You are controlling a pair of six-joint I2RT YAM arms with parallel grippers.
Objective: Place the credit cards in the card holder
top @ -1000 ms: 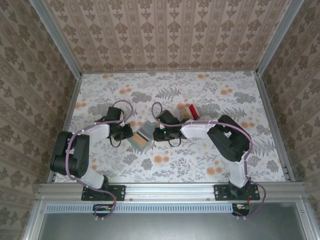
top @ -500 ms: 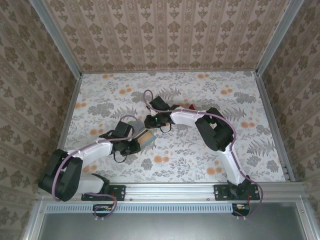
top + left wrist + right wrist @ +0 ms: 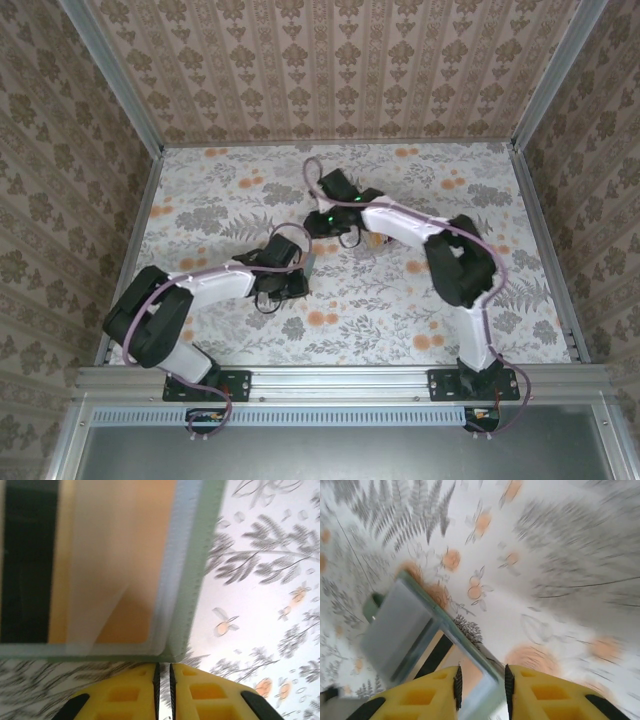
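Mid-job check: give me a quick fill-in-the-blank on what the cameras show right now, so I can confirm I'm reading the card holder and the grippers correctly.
1. In the left wrist view, the card inside the card holder is ___ in colour.
2. In the right wrist view, an edge of the card holder lies ___ the two fingers of the right gripper.
3. The fingers of the left gripper are ___ in colour, like those of the right gripper.

Missing words: orange; between; yellow.
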